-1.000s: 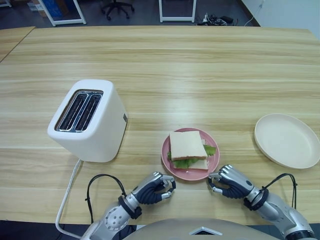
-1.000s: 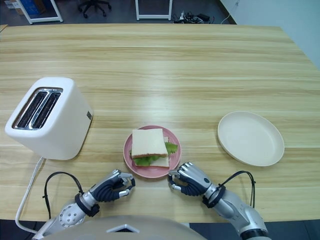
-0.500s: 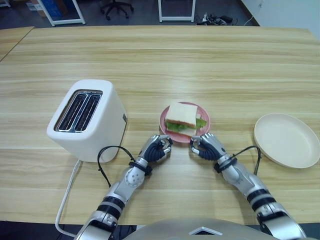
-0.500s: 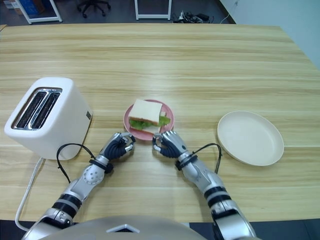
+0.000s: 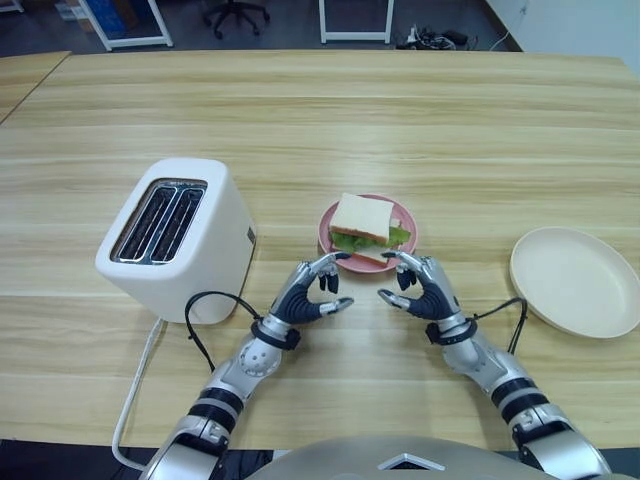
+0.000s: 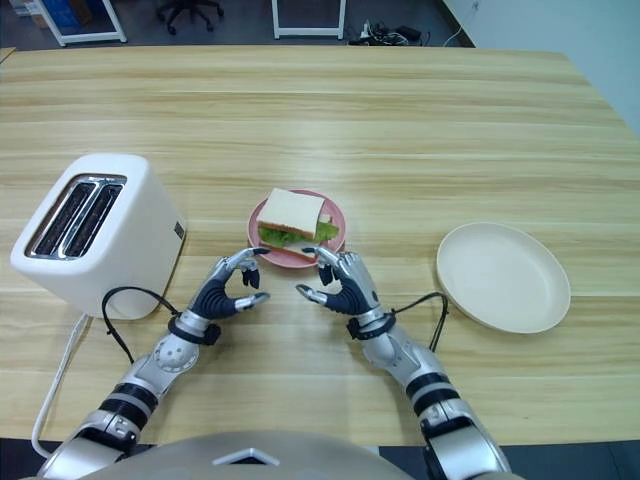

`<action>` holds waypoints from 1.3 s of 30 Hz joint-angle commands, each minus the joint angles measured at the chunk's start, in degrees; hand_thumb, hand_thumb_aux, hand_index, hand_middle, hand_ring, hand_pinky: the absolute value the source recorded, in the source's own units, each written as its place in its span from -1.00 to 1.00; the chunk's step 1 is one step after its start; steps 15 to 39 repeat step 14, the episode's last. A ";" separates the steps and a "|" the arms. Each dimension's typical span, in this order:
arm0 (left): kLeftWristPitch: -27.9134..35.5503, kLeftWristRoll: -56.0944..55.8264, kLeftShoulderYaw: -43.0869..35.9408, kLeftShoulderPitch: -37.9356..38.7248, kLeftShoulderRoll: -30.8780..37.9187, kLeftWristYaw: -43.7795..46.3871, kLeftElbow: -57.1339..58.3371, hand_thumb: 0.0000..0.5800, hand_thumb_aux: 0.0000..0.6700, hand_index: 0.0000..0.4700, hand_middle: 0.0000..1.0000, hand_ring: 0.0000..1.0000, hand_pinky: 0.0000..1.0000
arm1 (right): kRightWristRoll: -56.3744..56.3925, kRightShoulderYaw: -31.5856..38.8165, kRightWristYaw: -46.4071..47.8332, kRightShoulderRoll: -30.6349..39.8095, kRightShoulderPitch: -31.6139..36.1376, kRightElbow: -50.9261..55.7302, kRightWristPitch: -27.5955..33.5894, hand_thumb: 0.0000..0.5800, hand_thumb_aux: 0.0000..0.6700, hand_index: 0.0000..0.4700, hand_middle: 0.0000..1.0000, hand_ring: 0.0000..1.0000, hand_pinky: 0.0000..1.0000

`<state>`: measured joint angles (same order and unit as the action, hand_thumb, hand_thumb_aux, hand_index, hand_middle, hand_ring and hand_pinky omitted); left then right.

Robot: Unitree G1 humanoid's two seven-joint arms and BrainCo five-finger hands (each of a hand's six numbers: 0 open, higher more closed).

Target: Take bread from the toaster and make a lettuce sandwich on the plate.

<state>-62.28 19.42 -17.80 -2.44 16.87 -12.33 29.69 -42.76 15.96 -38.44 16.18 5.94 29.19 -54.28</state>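
Left hand (image 5: 312, 292): fingers (image 5: 330, 259) partly open, holding nothing, tips arched toward the near rim of the round pink plate (image 5: 324, 226); whether they touch the rim, can't tell. Right hand (image 5: 422, 290): mirror pose, fingers (image 5: 392, 256) partly open, also holding nothing, palms facing each other across a gap of desk. Both hands are silver-grey metal with dark ribbed palms and dark bands at the wrists. On the pink plate sits a square white-bread sandwich (image 5: 362, 216): two soft matte slices stacked, with ruffled green lettuce (image 5: 346, 241) poking out between them on the near side. Left of that plate and apart from it is a white rounded-box toaster (image 5: 185, 250) with a smooth matte shell and two long dark slots with metal trim on top. A white power cord (image 5: 134, 385) runs from its near corner toward the desk's front edge. Right of the hands, well apart, lies a round cream plate (image 5: 575, 282), shallow and matte. Everything rests on a light wood-grain desk (image 5: 420, 120) with plank seams running left to right. The left eye view takes in the corner of a second wooden desk (image 5: 25, 80) at far left. The right eye view catches a pale wall (image 6: 600, 30) at top right and puts the toaster close to its left border.
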 commanded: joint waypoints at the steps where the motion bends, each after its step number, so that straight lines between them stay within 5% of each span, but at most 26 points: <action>1: -7.21 -4.32 -0.97 7.00 -4.56 -0.12 -1.24 -1.00 -1.00 -1.00 -1.00 -1.00 -1.00 | -0.35 -3.70 -5.29 -0.71 -3.42 -7.66 -1.51 -1.00 -1.00 -1.00 -1.00 -1.00 -1.00; 14: -2.83 -0.07 14.70 6.93 -13.47 -7.97 -2.54 -1.00 -1.00 -1.00 -1.00 -1.00 -1.00 | 6.59 -7.34 -6.64 -5.21 -1.07 -3.13 -1.89 -1.00 -1.00 -1.00 -1.00 -1.00 -1.00; 39: -2.83 -0.07 14.70 6.93 -13.47 -7.97 -2.54 -1.00 -1.00 -1.00 -1.00 -1.00 -1.00 | 6.59 -7.34 -6.64 -5.21 -1.07 -3.13 -1.89 -1.00 -1.00 -1.00 -1.00 -1.00 -1.00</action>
